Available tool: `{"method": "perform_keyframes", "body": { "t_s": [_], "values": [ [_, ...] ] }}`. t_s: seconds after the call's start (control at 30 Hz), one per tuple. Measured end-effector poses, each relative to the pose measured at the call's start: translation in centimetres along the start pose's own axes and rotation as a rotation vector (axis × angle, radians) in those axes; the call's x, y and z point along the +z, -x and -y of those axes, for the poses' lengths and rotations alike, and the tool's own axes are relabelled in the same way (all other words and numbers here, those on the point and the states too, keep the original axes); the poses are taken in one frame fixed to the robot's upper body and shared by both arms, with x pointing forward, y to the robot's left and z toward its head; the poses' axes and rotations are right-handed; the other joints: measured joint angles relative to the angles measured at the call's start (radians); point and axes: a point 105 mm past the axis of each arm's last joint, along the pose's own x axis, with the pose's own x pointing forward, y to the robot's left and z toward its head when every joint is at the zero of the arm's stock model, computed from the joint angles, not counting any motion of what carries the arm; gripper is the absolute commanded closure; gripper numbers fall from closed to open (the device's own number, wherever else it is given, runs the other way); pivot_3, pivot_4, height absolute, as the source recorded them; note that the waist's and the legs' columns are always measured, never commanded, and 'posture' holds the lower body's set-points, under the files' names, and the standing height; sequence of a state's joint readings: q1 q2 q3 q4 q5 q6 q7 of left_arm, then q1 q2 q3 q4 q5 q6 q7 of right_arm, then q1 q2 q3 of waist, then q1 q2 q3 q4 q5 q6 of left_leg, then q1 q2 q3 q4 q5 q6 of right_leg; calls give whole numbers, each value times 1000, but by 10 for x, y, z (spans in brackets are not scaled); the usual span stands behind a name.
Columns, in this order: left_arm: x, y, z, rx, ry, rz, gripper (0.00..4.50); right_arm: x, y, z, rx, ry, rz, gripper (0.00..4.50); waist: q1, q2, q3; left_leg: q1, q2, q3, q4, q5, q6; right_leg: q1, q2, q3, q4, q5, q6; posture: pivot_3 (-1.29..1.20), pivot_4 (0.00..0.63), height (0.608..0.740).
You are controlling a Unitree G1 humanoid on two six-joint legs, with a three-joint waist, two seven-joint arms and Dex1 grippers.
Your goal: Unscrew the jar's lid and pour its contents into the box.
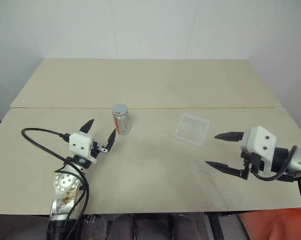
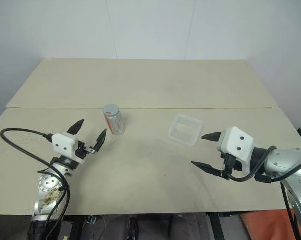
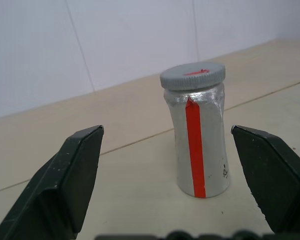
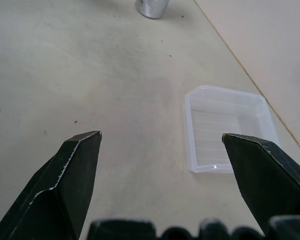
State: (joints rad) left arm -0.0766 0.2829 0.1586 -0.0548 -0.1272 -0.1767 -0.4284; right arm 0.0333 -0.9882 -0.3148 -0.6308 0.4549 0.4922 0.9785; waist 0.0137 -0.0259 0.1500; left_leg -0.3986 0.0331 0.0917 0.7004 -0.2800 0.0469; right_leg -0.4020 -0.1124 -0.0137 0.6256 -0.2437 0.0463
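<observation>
The silvery jar stands upright near the middle of the table, a red stripe down its side. Its grey lid with a short red mark sits on top. The contents are hidden inside. My left gripper is open, just to the left of the jar and close in front of it, apart from it, fingers aimed at it. The clear box lies empty to the right of the jar. My right gripper is open a little right of the box, with nothing between its fingers.
The table is two light wooden boards joined by a seam behind the jar and box. A white wall rises behind the far edge. A black cable loops off my left wrist over the left part of the table.
</observation>
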Motion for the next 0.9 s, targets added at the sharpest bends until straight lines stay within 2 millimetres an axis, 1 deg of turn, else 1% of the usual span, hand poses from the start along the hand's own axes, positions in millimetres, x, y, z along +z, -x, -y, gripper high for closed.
{"method": "perform_keyframes", "body": {
  "t_s": [0.13,0.27,0.5,0.63,0.77,0.9],
  "values": [
    [-11,-6,7,-26,25,-29,45,-1,0,-2,-11,-8,-7,0,0,0,0,0,0,0,0,0,0,0,0,0,1,0,0,0,150,740],
    [-9,-16,12,-47,36,-15,45,0,-1,-4,-22,-8,-5,0,0,0,0,0,0,0,0,0,0,0,0,0,1,0,0,0,150,740],
    [-14,-32,20,-66,58,-9,45,2,-2,-4,-42,-8,-7,0,0,0,0,0,0,0,0,0,0,0,0,0,0,0,0,0,150,740],
    [-20,-40,20,-66,62,-17,45,3,-2,-2,-51,-5,-5,0,0,0,0,0,0,0,0,0,0,0,0,-1,0,0,0,0,150,740],
    [-21,-50,21,-73,56,-15,45,5,-2,-1,-54,2,0,0,0,0,0,0,0,0,0,0,0,0,0,-1,0,0,0,0,150,740],
    [-31,-51,25,-85,72,-42,45,4,-4,-2,-50,1,0,0,0,0,0,-1,0,0,0,0,0,0,0,-1,0,0,0,0,150,740]
  ]
}}
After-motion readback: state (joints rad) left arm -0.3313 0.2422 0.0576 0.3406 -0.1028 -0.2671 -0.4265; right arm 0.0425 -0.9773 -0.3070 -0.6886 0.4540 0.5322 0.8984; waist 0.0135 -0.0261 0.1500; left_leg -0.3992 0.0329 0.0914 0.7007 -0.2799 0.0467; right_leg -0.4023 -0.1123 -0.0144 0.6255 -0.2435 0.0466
